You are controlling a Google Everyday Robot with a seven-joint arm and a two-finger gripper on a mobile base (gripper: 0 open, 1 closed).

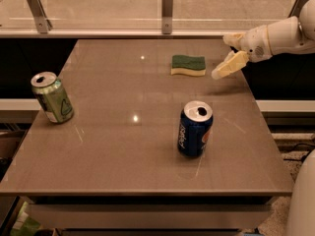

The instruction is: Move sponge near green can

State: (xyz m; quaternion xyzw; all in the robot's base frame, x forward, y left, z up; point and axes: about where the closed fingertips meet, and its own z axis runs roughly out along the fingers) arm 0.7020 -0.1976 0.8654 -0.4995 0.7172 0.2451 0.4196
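The sponge (188, 65), dark green on top with pale yellow foam below, lies flat on the far middle of the table. The green can (52, 97) stands upright near the table's left edge, far from the sponge. My gripper (220, 57) reaches in from the right on a white arm and hovers just right of the sponge, a little above the table. It is open and empty, with one pale finger (229, 65) slanting down toward the sponge's right end.
A dark blue Pepsi can (195, 128) stands upright right of the table's (123, 156) middle, in front of the sponge. A glass rail with metal posts (167, 4) runs along the far edge. The table's right edge is just below my arm.
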